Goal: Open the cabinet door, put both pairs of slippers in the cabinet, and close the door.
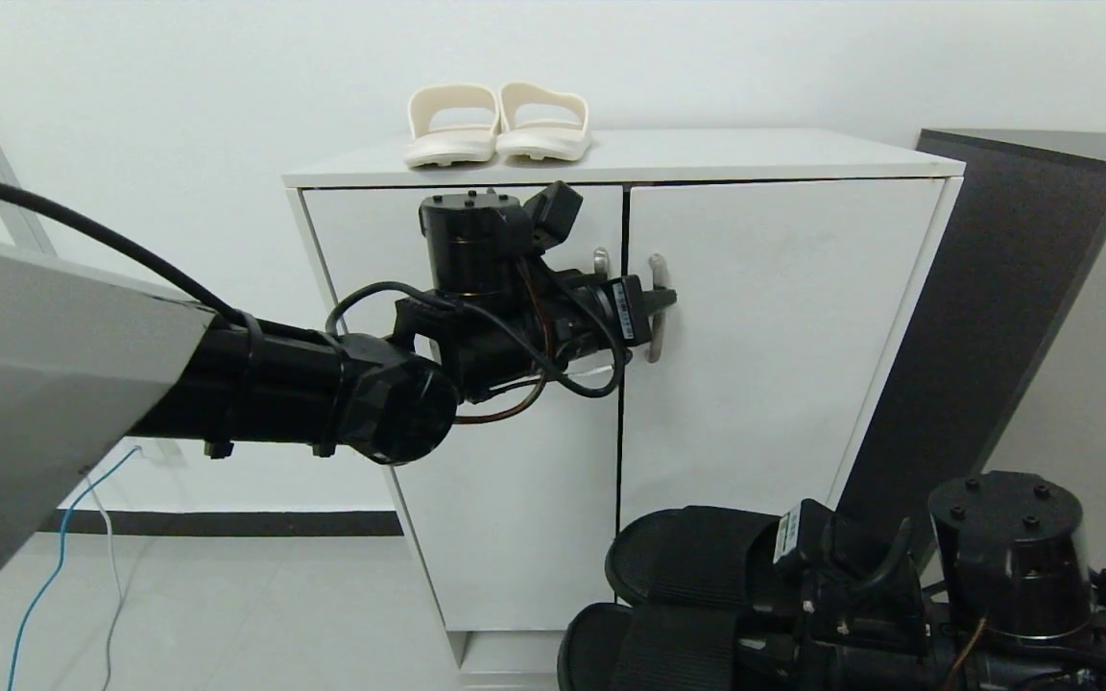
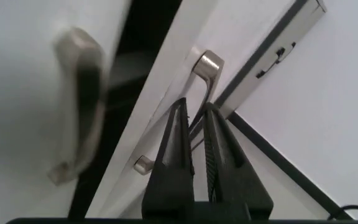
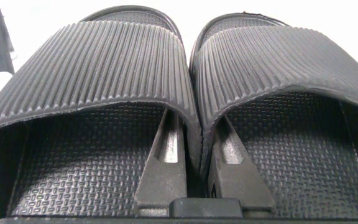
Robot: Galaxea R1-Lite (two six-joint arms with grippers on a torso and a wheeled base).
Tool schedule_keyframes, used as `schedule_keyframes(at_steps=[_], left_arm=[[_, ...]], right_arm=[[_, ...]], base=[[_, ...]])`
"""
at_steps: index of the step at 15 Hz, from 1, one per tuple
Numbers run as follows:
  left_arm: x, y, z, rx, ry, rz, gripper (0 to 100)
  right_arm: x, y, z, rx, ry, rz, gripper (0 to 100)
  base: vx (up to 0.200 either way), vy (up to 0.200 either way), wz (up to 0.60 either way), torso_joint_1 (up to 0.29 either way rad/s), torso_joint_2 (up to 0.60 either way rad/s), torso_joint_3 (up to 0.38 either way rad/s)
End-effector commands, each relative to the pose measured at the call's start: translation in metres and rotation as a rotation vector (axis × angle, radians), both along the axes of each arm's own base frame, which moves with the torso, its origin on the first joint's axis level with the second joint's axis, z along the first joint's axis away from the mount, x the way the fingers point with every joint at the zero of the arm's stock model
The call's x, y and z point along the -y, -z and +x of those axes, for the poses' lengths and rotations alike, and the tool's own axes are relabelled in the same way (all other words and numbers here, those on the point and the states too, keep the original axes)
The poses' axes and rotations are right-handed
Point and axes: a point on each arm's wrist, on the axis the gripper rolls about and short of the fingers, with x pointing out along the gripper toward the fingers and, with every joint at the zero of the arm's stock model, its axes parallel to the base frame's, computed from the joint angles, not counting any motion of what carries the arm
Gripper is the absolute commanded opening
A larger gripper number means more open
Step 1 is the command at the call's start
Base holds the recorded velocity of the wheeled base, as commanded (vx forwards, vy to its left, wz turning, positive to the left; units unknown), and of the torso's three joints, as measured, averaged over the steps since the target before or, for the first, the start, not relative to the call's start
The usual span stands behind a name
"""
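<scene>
While the left jaws sit closed on the brushed-metal bar handle (image 1: pixel 655 338) (image 2: pixel 207 65) of the right-hand door (image 1: pixel 783 384) of the white two-door cabinet (image 1: pixel 611 158), we judge the opening step barely begun: from the head view both doors look flush, or nearly so. The right jaws, low in front of that same door, are clamped on the touching inner walls of the pair of ribbed black rubber slippers (image 1: pixel 697 566) (image 3: pixel 123 74), one finger inside each slipper. The pair of cream slide slippers (image 1: pixel 498 125) rests on the cabinet's top, near its front edge, above the left door.

We see three risks. The grip on the bar is slim, so a pull that does not follow the door's arc could let the handle slide out. The black slippers and the right arm hang where we expect the door to swing, so it could strike them unless they are drawn back first. The cream pair sits close to the edge, and a rising left arm (image 1: pixel 303 384) could knock it off.

The tall dark grey unit (image 1: pixel 995 317) stands just beside the cabinet's right side and would limit how far the door folds back. The left door's matching handle (image 1: pixel 601 261) is just beside the gripped one, leaving little sideways slack. Our open room lies to the left, over the pale floor (image 1: pixel 255 605).
</scene>
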Motion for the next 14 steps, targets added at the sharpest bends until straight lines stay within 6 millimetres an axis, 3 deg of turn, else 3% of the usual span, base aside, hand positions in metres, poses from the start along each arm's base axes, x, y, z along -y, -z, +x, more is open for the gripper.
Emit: schedule_keyframes(at_steps=[1, 6, 11, 14], left_arm=[[-0.007, -0.009, -0.012, 0.01, 0.005, -0.01, 0], [-0.023, -0.012, -0.043, -0.008, 0.023, 0.005, 0], [-0.052, -0.015, -0.081, 0.008, 0.022, -0.01, 0], [-0.064, -0.011, -0.066, 0.02, 0.012, -0.036, 0]], right_arm=[[0.001, -0.001, -0.003, -0.002, -0.018, 0.005, 0], [0.0, -0.001, -0.004, -0.002, -0.027, 0.004, 0], [0.0, 0.001, -0.004, 0.014, -0.036, -0.011, 0], [0.001, 0.001, -0.006, 0.013, -0.039, -0.012, 0]], base=[[0.0, 0.0, 0.0, 0.0, 0.0, 0.0], [0.0, 0.0, 0.0, 0.0, 0.0, 0.0], [0.0, 0.0, 0.0, 0.0, 0.0, 0.0], [0.0, 0.0, 0.0, 0.0, 0.0, 0.0]])
